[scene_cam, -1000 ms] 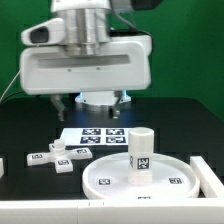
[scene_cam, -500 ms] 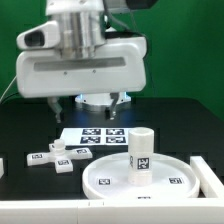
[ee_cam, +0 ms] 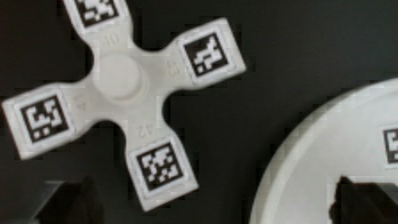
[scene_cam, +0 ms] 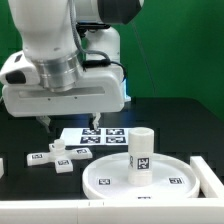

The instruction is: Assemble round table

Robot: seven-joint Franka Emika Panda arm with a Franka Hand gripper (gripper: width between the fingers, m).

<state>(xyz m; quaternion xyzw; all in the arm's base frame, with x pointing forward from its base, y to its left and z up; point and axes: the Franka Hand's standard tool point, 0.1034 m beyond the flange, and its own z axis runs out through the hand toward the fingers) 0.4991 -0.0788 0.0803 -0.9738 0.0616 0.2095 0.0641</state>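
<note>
Fingers: dark, blunt tips, spread wide, nothing between them. Gripper hangs above the black table.

Under the gap between the tips lies the foot, a flat white plastic cross with a smooth round hub and a black-white square tag on each arm.

Near one fingertip is the curved raised rim of the disc.

Farther out stands the leg, a short thick tagged cylinder, upright on the disc.

I find bare table between the cross-shaped foot and, on the exterior view's right, the disc; its middle seems blocked by the upright leg.
</note>
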